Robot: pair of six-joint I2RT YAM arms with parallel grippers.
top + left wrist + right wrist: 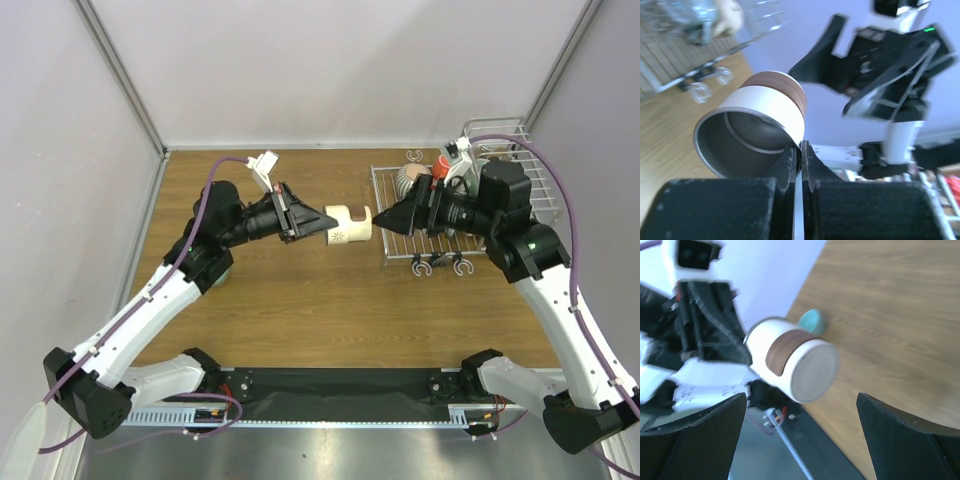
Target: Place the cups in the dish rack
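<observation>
My left gripper [325, 228] is shut on the rim of a beige mug [348, 224] and holds it on its side above the middle of the table. In the left wrist view the mug [765, 120] shows a grey inside and a brown patch, and the left gripper [801, 147] pinches its wall, one finger inside and one outside. My right gripper [385, 222] is open and faces the mug's base from the right. In the right wrist view the mug [790, 357] lies just beyond the open right gripper [801, 407]. The dish rack [380, 195] stands behind my right arm.
A teal mug [812, 321] stands on the table past the held mug. A ribbed whitish cup [410, 178] and an orange-tinted cup [440, 162] sit in the rack's flat tray. The taller barred basket [520, 140] is at the far right corner.
</observation>
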